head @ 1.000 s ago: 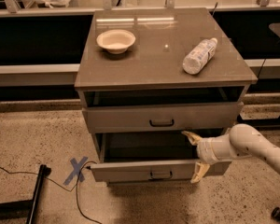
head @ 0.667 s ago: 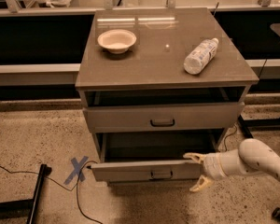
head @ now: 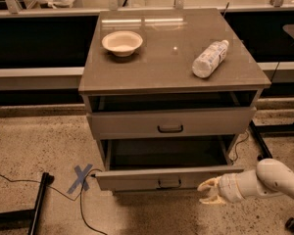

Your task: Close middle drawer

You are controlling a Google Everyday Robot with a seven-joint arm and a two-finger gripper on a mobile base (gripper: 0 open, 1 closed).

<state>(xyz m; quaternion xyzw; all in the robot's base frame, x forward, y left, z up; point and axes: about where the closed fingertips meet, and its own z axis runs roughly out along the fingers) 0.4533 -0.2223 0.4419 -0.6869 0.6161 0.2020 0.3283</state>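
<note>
The middle drawer (head: pixel 137 178) is pulled well out of the grey cabinet (head: pixel 171 77). Its low front panel carries a small dark loop handle (head: pixel 169 183), and its dark inside shows above the panel. My gripper (head: pixel 209 191) is low at the right, just in front of and slightly below the right end of that panel. Its pale fingers (head: pixel 208 182) are spread open and hold nothing. The white forearm (head: pixel 272 178) reaches in from the right edge. The taller top drawer (head: pixel 170 123) stands slightly open above.
A white bowl (head: pixel 122 42) and a lying plastic bottle (head: pixel 209 58) rest on the cabinet top. A blue tape cross (head: pixel 81 177), a black cable (head: pixel 19 180) and a dark stand leg (head: pixel 38 202) are on the speckled floor at the left. Shelving runs behind.
My gripper has moved down and outward, from the drawer's right side at rim height to just in front of the front panel's right end. The drawer looks unmoved.
</note>
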